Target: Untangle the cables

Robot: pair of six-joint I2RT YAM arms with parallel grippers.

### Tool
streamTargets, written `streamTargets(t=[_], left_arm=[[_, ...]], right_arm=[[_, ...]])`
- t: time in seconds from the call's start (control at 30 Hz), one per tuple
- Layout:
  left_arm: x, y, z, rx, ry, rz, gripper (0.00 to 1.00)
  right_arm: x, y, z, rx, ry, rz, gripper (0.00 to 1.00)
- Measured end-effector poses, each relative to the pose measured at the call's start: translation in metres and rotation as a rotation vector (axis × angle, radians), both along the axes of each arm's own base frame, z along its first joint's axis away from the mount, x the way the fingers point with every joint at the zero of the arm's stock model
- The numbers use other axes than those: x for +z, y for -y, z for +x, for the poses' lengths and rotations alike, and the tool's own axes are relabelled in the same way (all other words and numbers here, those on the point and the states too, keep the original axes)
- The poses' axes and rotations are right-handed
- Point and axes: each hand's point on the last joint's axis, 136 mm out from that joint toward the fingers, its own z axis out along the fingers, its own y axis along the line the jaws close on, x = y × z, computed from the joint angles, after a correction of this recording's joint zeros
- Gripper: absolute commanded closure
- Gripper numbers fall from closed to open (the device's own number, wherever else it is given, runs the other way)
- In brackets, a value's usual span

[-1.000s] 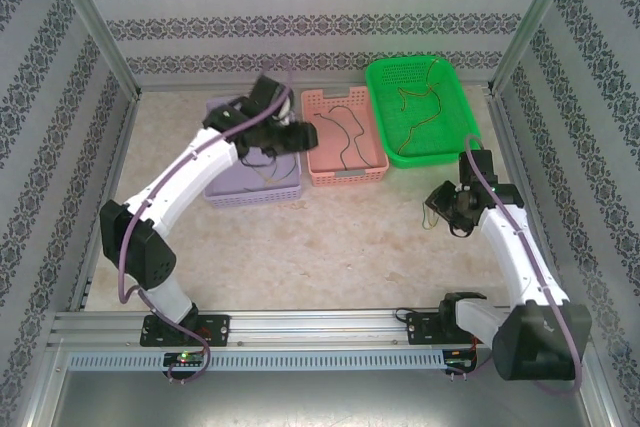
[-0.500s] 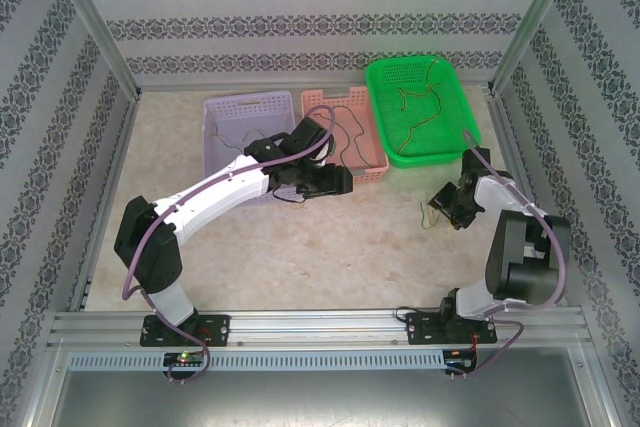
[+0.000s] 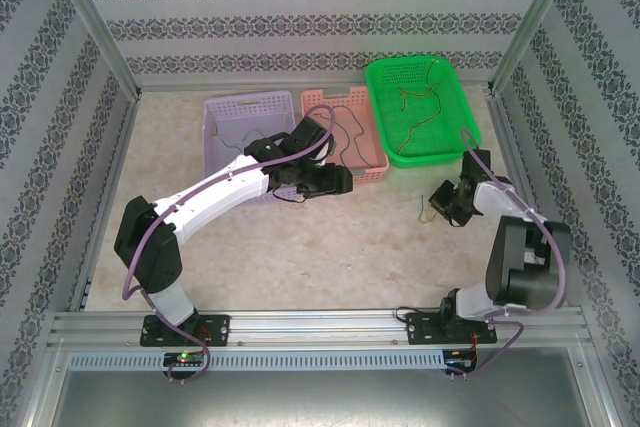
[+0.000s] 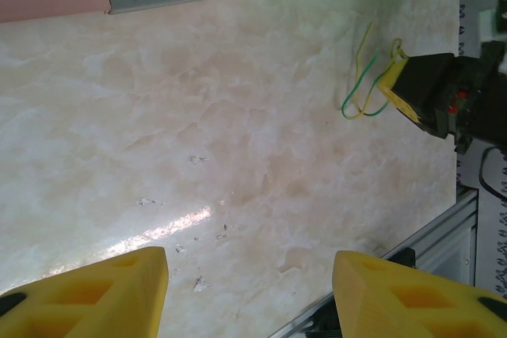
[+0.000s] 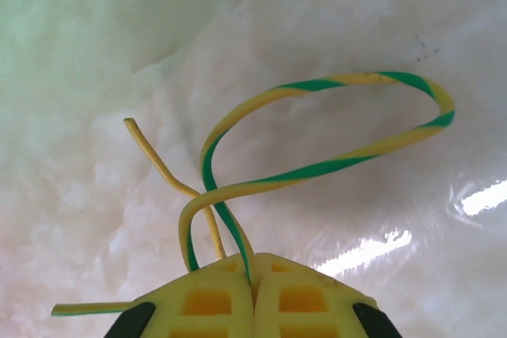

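Observation:
My right gripper (image 5: 253,276) is shut on a green-and-yellow striped cable (image 5: 341,83), which loops out ahead of the fingertips just above the table. A plain yellow wire (image 5: 162,162) crosses the loop. From above, the right gripper (image 3: 437,205) is low at the right of the table, the cable (image 3: 421,211) hanging off its left side. My left gripper (image 3: 344,182) hovers before the pink basket (image 3: 318,169), open with nothing between its fingers (image 4: 119,290). The left wrist view looks across to the held cable (image 4: 360,94). More cables lie in the green basket (image 3: 455,147) and a dark one (image 3: 345,132) in the pink basket.
A lilac basket (image 3: 222,112) stands left of the pink one, partly under my left arm. All three baskets line the back of the marble table (image 3: 300,257). Patterned walls enclose the sides, and an aluminium rail (image 3: 320,325) runs along the near edge.
My left arm swung from over the lilac basket to in front of the pink one. The right arm folded back, and its gripper closed on the green-and-yellow cable.

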Motion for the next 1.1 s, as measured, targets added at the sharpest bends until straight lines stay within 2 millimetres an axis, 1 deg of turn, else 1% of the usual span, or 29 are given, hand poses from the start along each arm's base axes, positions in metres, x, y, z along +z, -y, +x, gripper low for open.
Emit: streamTargets(t=[0.1,0.17,0.27,0.37,0.43,0.5,0.6,0.67,0.77,0.9,1.0,1.1], left_arm=[[0.008,0.004,0.001,0.007,-0.006,-0.027,0.39],[0.018,0.009,0.003,0.013,-0.006,-0.062,0.36],[0.038,0.018,0.007,0.023,0.002,-0.119,0.34],[0.058,0.027,0.014,0.03,0.016,-0.168,0.33],[0.066,0.034,0.018,0.029,0.019,-0.191,0.33],[0.07,0.041,0.022,0.025,0.012,-0.203,0.34],[0.065,0.05,0.027,0.019,-0.003,-0.191,0.36],[0.056,0.054,0.025,0.012,-0.027,-0.169,0.38],[0.042,0.053,0.017,0.011,-0.068,-0.119,0.41],[0.028,0.042,0.011,0.037,-0.102,-0.044,0.42],[0.023,0.037,0.009,0.051,-0.115,-0.015,0.42],[0.021,0.036,0.008,0.063,-0.122,-0.004,0.43]], right_arm=[[0.035,-0.017,0.001,0.06,0.108,-0.023,1.0],[0.062,-0.037,-0.002,0.122,0.198,-0.037,1.0],[0.096,-0.066,-0.011,0.205,0.298,-0.051,1.0],[0.118,-0.093,-0.018,0.277,0.344,-0.053,1.0],[0.125,-0.11,-0.021,0.315,0.357,-0.051,1.0],[0.13,-0.124,-0.023,0.346,0.364,-0.046,1.0],[0.136,-0.143,-0.021,0.379,0.368,-0.043,1.0],[0.139,-0.153,-0.019,0.393,0.368,-0.04,1.0],[0.14,-0.161,-0.017,0.394,0.366,-0.031,1.0],[0.142,-0.165,-0.013,0.378,0.363,-0.025,1.0],[0.143,-0.166,-0.01,0.358,0.36,-0.018,1.0],[0.145,-0.169,-0.007,0.346,0.358,-0.01,1.0]])
